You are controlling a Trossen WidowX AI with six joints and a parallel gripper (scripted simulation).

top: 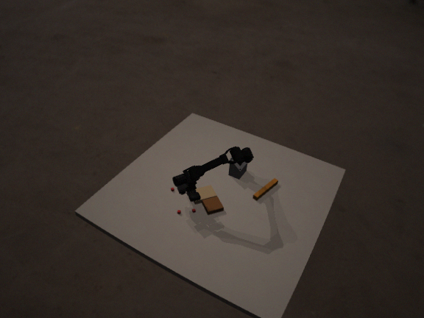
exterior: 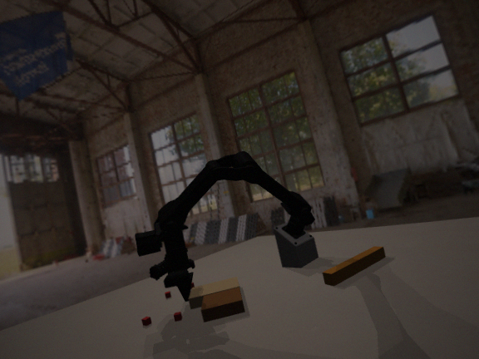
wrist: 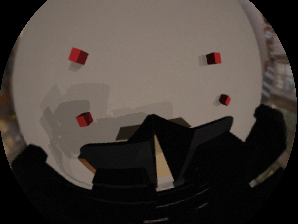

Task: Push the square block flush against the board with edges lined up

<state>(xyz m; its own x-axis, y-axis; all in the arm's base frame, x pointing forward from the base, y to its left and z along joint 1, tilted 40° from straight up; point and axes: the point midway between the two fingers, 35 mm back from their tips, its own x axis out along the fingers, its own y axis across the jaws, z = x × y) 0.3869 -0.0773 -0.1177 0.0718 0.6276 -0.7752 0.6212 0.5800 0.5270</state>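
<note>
1. The tool [exterior: 184, 291] is seen lowered to the counter [top: 258, 265], its fingers pressed fully together with nothing held between them.
2. The tip of the tool is placed at the left edge of the board, touching it or just beside it; actual contact cannot be told from the exterior view.
3. The square block [top: 210, 199] is shown lying flat near the middle of the counter, its top brown.
4. The board [top: 266, 188], a pale tan piece, is seen lying flat right beside the block.
5. Four small red cubes are scattered on the counter around the tool, one [exterior: 145, 320] nearest the front in the exterior view.
6. In the wrist view, the closed fingers are seen from above, with a pale sliver of the board [wrist: 161, 165] visible between them and red cubes [wrist: 77, 55] beyond.
7. The arm's shadow [top: 254, 239] is cast across the counter in front of the block.
</note>
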